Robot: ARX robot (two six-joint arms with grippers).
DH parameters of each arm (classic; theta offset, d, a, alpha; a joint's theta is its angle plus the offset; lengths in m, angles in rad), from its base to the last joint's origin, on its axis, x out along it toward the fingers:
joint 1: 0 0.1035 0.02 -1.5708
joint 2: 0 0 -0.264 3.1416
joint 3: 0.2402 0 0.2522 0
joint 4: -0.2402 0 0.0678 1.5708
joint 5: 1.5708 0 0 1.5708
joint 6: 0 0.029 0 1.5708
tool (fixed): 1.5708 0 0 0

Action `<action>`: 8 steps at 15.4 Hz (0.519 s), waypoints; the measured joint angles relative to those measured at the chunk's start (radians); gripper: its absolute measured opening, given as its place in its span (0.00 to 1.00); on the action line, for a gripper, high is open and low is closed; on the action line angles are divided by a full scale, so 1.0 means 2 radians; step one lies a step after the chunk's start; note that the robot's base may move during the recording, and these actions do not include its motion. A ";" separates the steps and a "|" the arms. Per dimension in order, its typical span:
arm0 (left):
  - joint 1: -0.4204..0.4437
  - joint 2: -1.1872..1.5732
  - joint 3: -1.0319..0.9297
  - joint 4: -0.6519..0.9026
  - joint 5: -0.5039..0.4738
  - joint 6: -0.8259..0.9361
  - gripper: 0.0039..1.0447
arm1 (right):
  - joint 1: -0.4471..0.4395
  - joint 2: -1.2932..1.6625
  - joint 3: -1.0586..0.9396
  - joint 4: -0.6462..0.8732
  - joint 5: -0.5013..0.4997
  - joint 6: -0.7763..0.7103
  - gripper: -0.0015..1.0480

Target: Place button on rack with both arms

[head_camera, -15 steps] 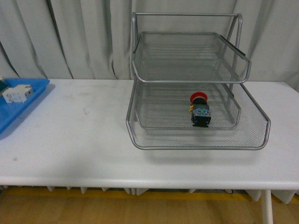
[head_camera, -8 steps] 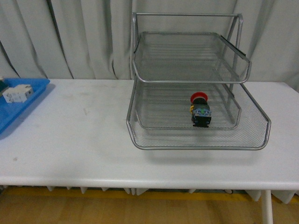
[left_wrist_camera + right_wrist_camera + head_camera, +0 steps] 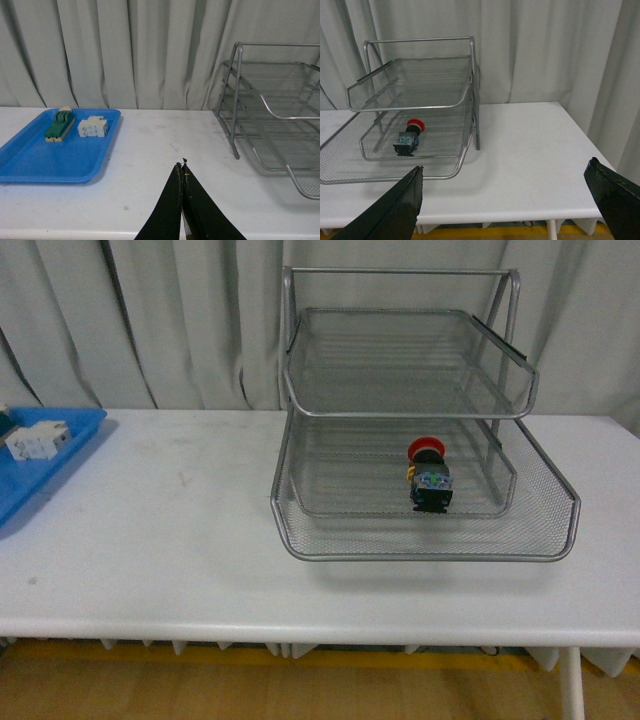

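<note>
The button [image 3: 428, 475], with a red cap and black-and-blue body, lies on its side inside the silver wire-mesh rack [image 3: 545, 545], on the lower tier. It also shows in the right wrist view [image 3: 408, 136], inside the rack [image 3: 451, 175]. The rack's end shows in the left wrist view [image 3: 235, 145]. My left gripper [image 3: 181, 164] is shut and empty above the table, between the blue tray and the rack. My right gripper [image 3: 505, 175] is wide open and empty, back from the table's front edge, to the right of the rack. Neither arm shows in the front view.
A flat blue tray [image 3: 70, 455] sits at the table's left end, holding a white boxy component [image 3: 35, 442]. In the left wrist view the tray [image 3: 30, 167] holds a green-and-cream block [image 3: 59, 124] and the white component [image 3: 92, 126]. Curtains hang behind the table.
</note>
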 joint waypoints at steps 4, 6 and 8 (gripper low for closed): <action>0.000 -0.040 0.000 -0.041 0.000 0.000 0.01 | 0.000 0.000 0.000 0.000 0.000 0.000 0.94; 0.000 -0.060 0.000 -0.057 0.000 0.000 0.01 | 0.000 0.000 0.000 0.000 0.000 0.000 0.94; 0.000 -0.079 0.000 -0.079 0.000 0.000 0.01 | 0.000 0.000 0.000 0.000 0.000 0.000 0.94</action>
